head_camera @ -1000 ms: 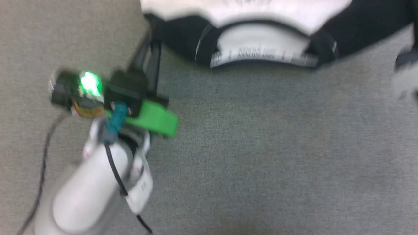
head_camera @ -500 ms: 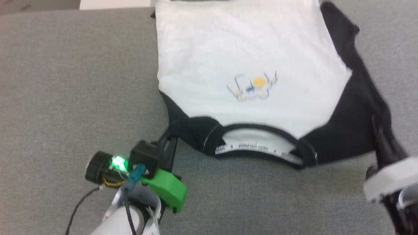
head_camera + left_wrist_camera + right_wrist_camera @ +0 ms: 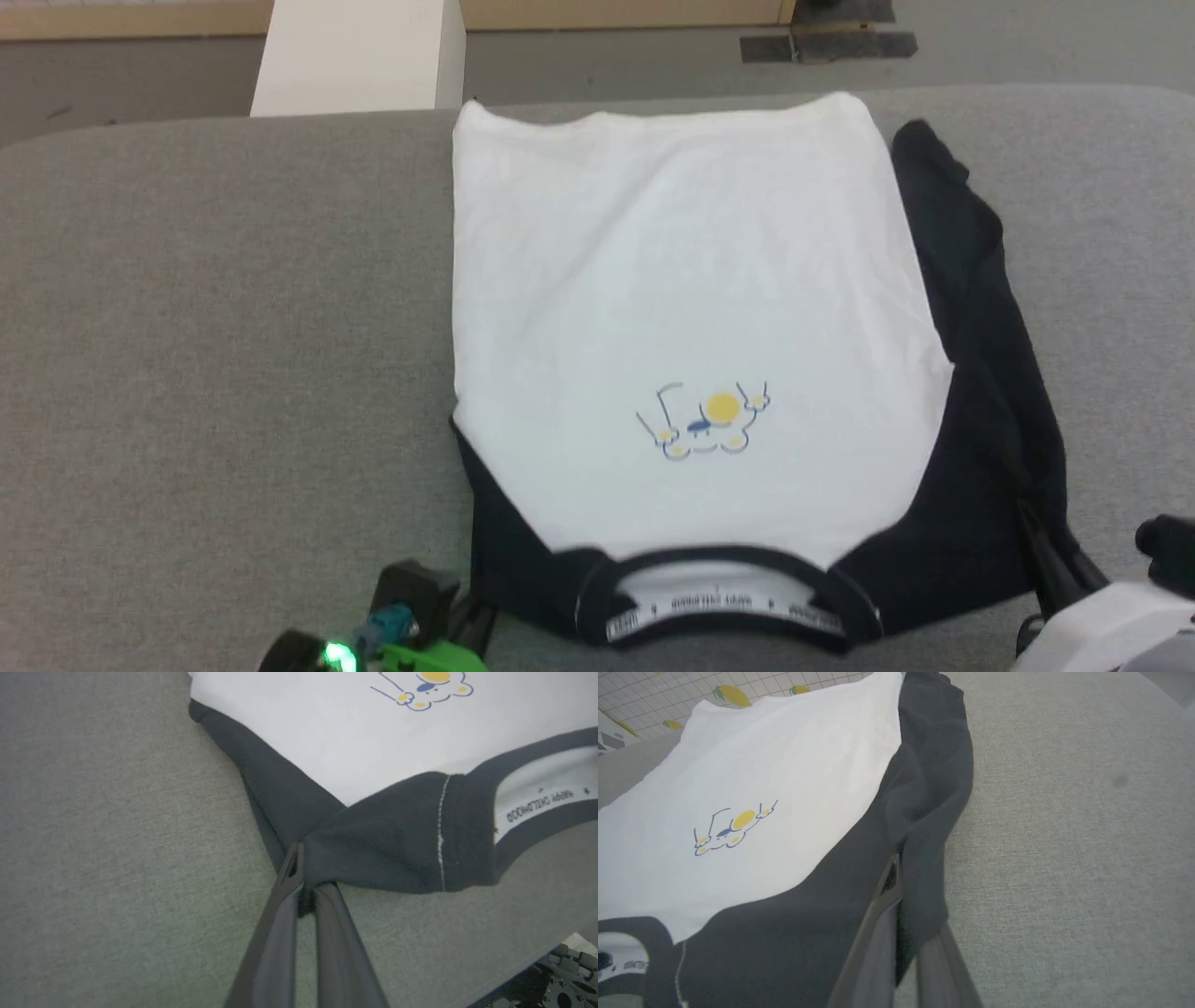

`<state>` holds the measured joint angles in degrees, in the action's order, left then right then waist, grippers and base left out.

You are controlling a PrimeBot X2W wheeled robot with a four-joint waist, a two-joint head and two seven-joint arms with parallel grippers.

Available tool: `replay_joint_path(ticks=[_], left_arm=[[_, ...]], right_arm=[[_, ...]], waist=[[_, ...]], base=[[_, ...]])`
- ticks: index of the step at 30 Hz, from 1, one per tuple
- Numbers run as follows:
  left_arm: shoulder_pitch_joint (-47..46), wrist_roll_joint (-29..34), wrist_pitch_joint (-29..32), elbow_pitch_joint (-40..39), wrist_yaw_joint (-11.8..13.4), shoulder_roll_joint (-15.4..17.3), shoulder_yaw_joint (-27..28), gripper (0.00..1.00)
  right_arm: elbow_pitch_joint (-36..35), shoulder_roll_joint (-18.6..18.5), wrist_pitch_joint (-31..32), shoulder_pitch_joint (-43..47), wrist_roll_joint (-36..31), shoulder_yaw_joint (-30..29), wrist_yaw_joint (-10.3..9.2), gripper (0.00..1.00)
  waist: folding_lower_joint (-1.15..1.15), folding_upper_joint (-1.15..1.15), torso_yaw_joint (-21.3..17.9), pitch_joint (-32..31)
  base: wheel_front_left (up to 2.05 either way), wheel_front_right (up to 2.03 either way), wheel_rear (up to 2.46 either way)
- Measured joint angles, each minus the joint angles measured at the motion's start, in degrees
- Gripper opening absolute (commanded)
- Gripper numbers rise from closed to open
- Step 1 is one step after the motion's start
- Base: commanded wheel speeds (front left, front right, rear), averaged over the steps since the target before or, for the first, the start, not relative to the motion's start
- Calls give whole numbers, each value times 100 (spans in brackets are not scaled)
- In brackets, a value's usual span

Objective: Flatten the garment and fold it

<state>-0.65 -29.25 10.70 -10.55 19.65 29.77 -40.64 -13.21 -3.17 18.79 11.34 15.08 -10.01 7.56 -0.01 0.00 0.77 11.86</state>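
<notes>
Across the middle of the table (image 3: 205, 327), from far edge to near edge, the garment (image 3: 681, 280) lies spread with wide bare room on both sides, its neck label (image 3: 542, 805) reads "HAPPY CHILDHOOD", and the left hand (image 3: 306, 877) and the right hand (image 3: 908, 896) each pinch it tight by the near edge.
</notes>
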Motion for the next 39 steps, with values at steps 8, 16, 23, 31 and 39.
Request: replay_joint_path(ticks=[8, 16, 23, 31, 39], left_arm=[[477, -532, 564, -381, -149, 301, -133, 0], [1049, -902, 1096, -1181, 41, 784, -85, 0], [887, -452, 545, -1625, 303, 827, 303, 0], [-883, 282, 132, -2018, 360, 497, 831, 0], [-2922, 599, 332, -1763, 103, 414, 1314, 0]], right_arm=[[-225, 21, 397, 699, 145, -15, 0, 0], [-943, 25, 1135, 1382, 291, 5, 0, 0], [-1343, 27, 1034, 1280, 410, 12, 0, 0], [-1923, -301, 987, -659, 94, 430, 0, 0], [-1761, -1051, 1054, -3213, 123, 896, 0, 0]], waist=[[0, 0, -51, -281], [0, 0, -80, -534], [0, 0, -131, -665], [0, 0, -161, -716], [0, 0, -210, -696]], base=[[0, 0, 0], [0, 0, 0], [0, 0, 0], [0, 0, 0], [0, 0, 0]])
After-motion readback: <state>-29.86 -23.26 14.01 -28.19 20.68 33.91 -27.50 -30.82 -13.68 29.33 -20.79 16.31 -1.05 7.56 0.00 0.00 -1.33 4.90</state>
